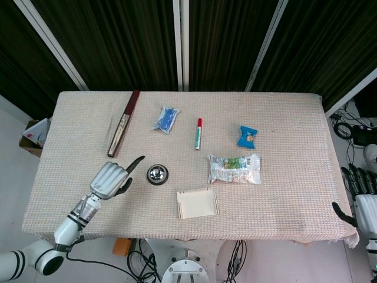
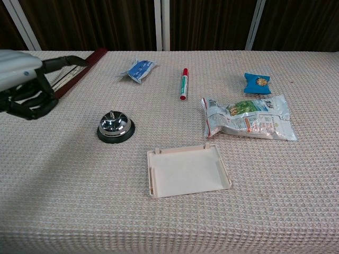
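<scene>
A chrome call bell (image 1: 156, 174) (image 2: 115, 125) on a black base stands on the table's near-left part. My left hand (image 1: 111, 178) (image 2: 24, 84) hovers to the bell's left, lifted clear of it, one finger stretched out toward it and the others curled in, holding nothing. My right hand (image 1: 361, 197) hangs off the table's right edge, fingers apart and empty; the chest view does not show it.
A cream lid-like tray (image 1: 197, 203) (image 2: 188, 170) lies at the front middle. A snack bag (image 1: 235, 168), blue packet (image 1: 247, 137), red-capped marker (image 1: 198, 132), blue wrapper (image 1: 166, 118) and long dark-red case (image 1: 123, 123) lie further back.
</scene>
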`<move>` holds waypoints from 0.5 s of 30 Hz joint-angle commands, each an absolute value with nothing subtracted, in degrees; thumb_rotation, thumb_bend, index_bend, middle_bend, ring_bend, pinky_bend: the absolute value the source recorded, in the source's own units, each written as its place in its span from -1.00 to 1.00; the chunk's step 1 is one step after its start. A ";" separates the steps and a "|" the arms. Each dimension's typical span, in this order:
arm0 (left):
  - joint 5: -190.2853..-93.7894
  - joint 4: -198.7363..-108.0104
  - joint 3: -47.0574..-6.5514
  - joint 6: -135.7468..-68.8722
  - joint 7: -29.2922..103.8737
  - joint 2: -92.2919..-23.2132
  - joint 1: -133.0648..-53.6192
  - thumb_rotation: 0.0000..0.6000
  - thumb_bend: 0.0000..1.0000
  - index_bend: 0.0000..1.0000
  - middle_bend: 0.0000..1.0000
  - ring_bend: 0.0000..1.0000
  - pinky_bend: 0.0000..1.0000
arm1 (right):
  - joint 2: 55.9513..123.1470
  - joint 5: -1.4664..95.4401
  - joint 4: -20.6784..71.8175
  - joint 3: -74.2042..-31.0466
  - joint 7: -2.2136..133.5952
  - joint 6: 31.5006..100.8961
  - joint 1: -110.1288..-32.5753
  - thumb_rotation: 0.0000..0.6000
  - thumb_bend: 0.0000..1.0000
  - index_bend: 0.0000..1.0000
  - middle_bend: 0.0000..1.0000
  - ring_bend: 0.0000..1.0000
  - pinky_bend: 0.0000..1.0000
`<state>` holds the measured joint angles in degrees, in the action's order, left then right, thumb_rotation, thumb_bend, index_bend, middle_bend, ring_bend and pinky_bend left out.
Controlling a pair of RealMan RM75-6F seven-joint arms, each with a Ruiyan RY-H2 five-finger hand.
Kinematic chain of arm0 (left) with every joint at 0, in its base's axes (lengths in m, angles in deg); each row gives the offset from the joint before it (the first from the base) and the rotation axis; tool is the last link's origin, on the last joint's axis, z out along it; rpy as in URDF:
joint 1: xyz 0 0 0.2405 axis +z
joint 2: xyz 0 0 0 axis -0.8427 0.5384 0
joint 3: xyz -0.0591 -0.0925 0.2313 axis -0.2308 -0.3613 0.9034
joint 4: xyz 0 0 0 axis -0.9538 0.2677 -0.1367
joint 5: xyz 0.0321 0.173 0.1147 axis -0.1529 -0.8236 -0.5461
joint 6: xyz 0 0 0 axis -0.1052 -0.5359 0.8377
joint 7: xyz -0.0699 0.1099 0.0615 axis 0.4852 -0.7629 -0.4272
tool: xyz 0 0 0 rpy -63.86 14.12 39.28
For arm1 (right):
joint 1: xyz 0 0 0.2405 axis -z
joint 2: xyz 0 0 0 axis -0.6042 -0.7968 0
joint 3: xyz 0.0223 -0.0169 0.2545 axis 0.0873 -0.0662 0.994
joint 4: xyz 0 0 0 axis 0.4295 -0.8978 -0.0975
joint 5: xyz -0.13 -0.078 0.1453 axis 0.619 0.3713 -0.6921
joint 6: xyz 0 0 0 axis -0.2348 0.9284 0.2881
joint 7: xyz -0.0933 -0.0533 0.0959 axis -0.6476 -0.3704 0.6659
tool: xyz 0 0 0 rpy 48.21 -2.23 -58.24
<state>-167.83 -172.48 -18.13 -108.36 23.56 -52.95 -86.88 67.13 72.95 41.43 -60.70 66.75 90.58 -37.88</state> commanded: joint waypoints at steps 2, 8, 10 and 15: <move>-170.74 -172.76 -14.02 -121.32 23.35 -46.01 -75.98 1.00 -0.63 -0.88 -0.10 -0.07 0.26 | 67.28 73.01 41.05 -60.91 66.08 90.98 -37.50 1.00 -0.64 -1.00 -1.00 -1.00 -1.00; -169.91 -168.49 -10.57 -131.55 27.99 -44.22 -65.33 -0.07 -1.00 -0.92 -1.00 -0.95 -0.57 | 67.45 70.98 41.47 -60.99 63.09 91.89 -35.94 1.00 -0.65 -1.00 -1.00 -1.00 -1.00; -170.35 -167.55 -10.12 -133.04 29.44 -43.91 -63.68 -0.16 -1.00 -0.92 -1.00 -0.95 -0.58 | 67.43 70.53 41.63 -61.13 62.18 91.74 -35.67 1.00 -0.65 -1.00 -1.00 -1.00 -1.00; -172.75 -166.24 -10.17 -134.25 30.60 -43.80 -62.34 -0.18 -1.00 -0.92 -1.00 -0.95 -0.59 | 68.41 70.71 41.16 -61.29 61.31 91.34 -35.76 1.00 -0.65 -1.00 -1.00 -1.00 -1.00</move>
